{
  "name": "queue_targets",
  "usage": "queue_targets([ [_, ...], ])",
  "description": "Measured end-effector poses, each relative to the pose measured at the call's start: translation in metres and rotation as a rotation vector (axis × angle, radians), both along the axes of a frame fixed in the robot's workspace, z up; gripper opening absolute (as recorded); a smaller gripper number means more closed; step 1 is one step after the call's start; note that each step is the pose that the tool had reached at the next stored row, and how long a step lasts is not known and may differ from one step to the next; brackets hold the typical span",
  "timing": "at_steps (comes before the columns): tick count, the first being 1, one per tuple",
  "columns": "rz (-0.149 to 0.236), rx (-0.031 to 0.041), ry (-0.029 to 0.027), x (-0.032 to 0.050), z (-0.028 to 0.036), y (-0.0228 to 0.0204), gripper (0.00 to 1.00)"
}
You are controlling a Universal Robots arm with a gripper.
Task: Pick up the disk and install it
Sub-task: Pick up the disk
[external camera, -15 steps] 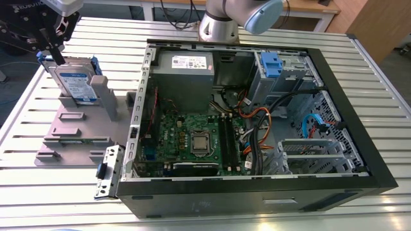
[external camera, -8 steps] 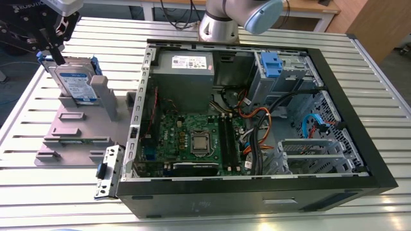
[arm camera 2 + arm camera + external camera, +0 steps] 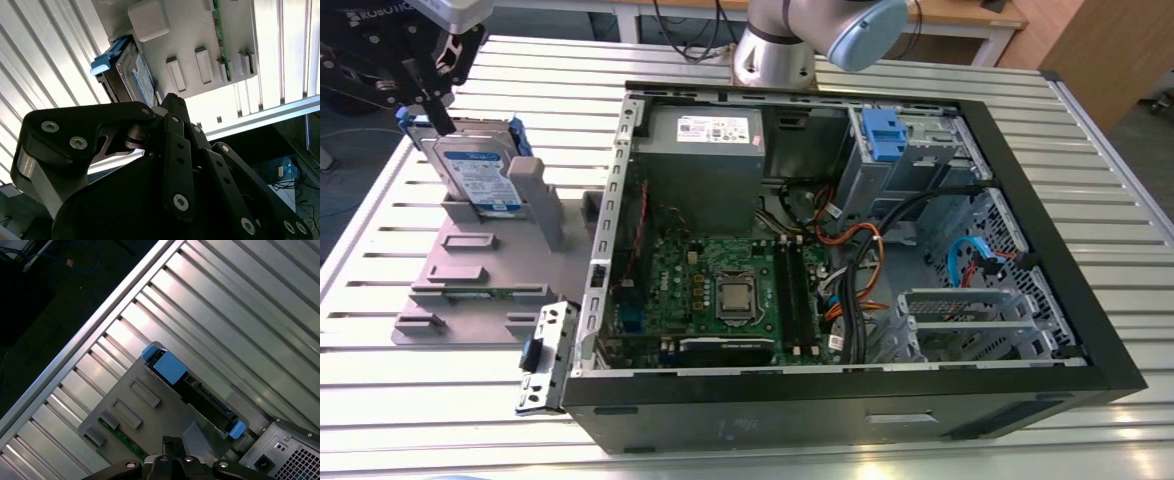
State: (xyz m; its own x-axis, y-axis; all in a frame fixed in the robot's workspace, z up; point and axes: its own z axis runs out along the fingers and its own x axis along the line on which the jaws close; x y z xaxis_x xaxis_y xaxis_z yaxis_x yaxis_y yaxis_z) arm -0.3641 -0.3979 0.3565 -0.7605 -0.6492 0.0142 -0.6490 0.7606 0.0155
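The disk [image 3: 478,175] stands upright on edge in a grey holder [image 3: 480,270] at the exterior view's left, silver with a white-and-blue label and blue rails. My gripper [image 3: 432,112] hangs near its top edge, off its label side over the holder. In the first wrist view the disk [image 3: 200,395] is seen edge-on, dark between two blue rail ends, with the gripper [image 3: 172,447] a little off to one side of it over the holder [image 3: 145,420]. In the second wrist view the disk [image 3: 132,75] sits beyond the black gripper linkage [image 3: 170,107].
An open computer case [image 3: 1067,240] lies on the slatted metal table [image 3: 400,410], to the exterior view's right of the holder. Inside are a motherboard [image 3: 734,290], cables and a drive bay with a blue clip [image 3: 886,135]. The arm's base [image 3: 781,45] stands behind the case.
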Motion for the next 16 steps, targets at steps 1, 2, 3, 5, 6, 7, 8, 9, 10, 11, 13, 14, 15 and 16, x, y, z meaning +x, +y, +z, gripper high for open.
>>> queue_targets([
  [1,0.001,0.0,0.0,0.0,0.0,0.0,0.11],
  [2,0.001,0.0,0.0,0.0,0.0,0.0,0.11],
  [3,0.002,0.0,-0.0001,0.0,0.0,0.0,0.11],
  [5,0.003,-0.0001,0.0,0.0,0.0,0.0,0.11],
  [6,0.003,0.0,0.0,0.0,0.0,0.0,0.11],
  [7,0.004,-0.0001,0.0,0.0,0.0,0.0,0.11],
  [8,0.004,0.0,0.0,0.0,0.0,0.0,0.11],
  [9,0.005,-0.0001,0.0,0.0,0.0,0.0,0.11],
  [10,0.005,-0.0001,0.0,0.0,0.0,0.0,0.11],
  [11,0.006,-0.0001,0.0,0.0,0.0,0.0,0.11],
  [13,0.007,-0.0001,0.0,0.0,0.0,0.0,0.11],
  [14,0.007,-0.0001,0.0,0.0,0.0,0.0,0.11],
  [15,0.008,-0.0001,0.0,0.0,0.0,0.0,0.11],
  [16,0.009,-0.0001,0.0,0.0,0.0,0.0,0.11],
])
